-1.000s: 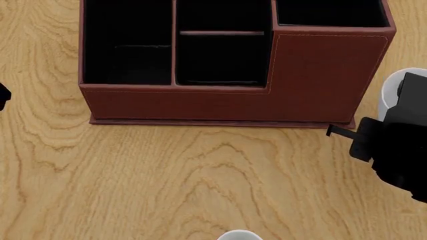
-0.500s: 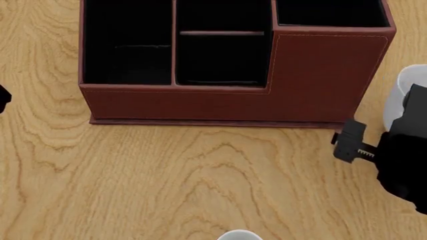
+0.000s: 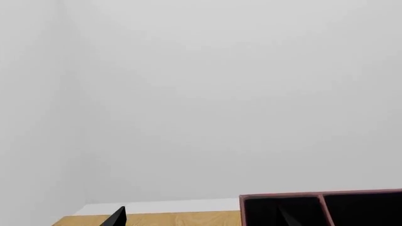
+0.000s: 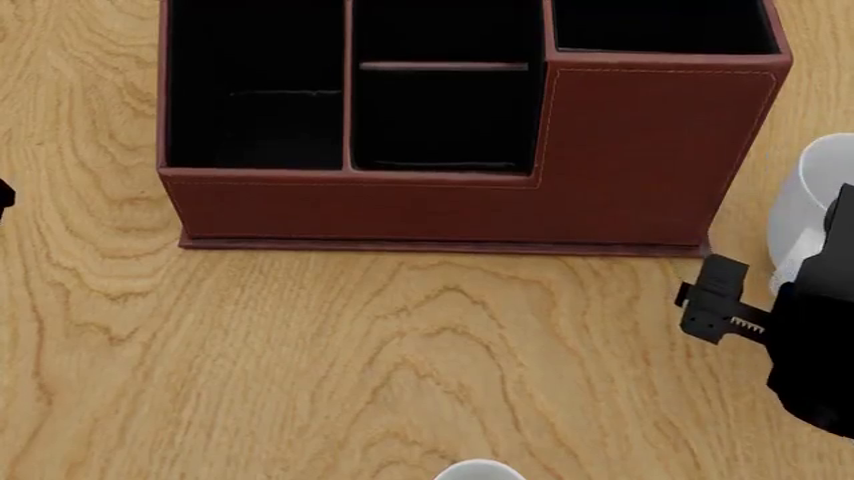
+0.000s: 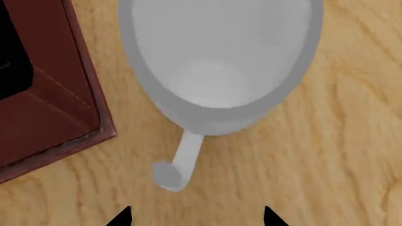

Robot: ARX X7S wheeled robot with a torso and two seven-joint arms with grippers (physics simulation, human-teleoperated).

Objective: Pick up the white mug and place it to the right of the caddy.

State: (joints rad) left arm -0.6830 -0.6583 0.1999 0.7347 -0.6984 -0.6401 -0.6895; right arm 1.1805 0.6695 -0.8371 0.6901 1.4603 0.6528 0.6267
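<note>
The white mug point(image 4: 809, 196) stands upright on the wooden table just right of the caddy point(image 4: 627, 160), a reddish-brown box with black compartments. In the right wrist view the mug point(image 5: 220, 66) shows from above, empty, its handle point(image 5: 179, 162) pointing toward my right gripper point(image 5: 196, 219). That gripper is open, its fingertips wide apart and clear of the handle, holding nothing. My right arm point(image 4: 814, 350) sits nearer than the mug. My left gripper point(image 3: 201, 221) is open and empty, left of the caddy point(image 3: 320, 207); only a sliver of it shows in the head view point(image 4: 4, 195).
The wooden table point(image 4: 400, 350) spreads in front of the caddy. A white rounded rim of another object point(image 4: 478, 470) pokes in at the near edge. A pale wall fills the left wrist view behind the table's far edge.
My right gripper has drawn back toward me, away from the mug, uncovering more of it. The mug stays standing beside the caddy. The left arm has barely moved.
</note>
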